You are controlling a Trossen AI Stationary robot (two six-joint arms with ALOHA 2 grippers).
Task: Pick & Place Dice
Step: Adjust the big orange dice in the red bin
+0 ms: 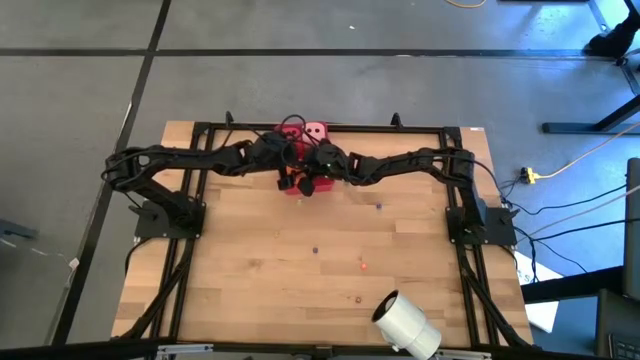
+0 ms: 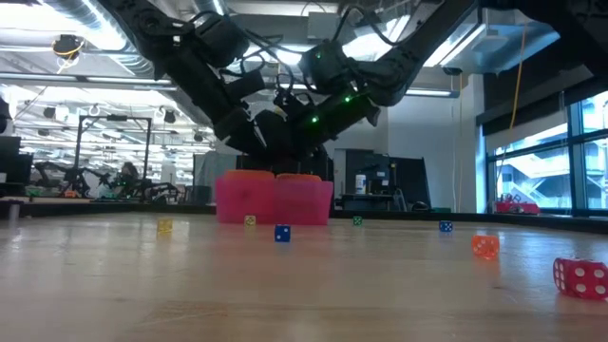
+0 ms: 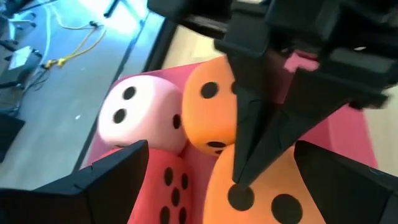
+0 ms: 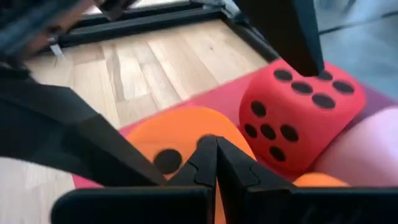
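Both arms meet over the red tray at the table's far middle. Four soft dice sit in it: a pale pink one, a red one and two orange ones. My left gripper is open above them. Its fingers stand on either side of the nearer orange die and the red die; whether they touch, I cannot tell. My right gripper is shut, its tips on the nearer orange die. My right gripper touches the nearer orange die on its upper face, beside a dark pip. The shut fingertips come at it slanting from above. The die rests in the tray among the other dice.
Small dice lie scattered on the wooden table: yellow, blue, orange and red. A white cylinder roll lies near the near edge. A black frame borders the table.
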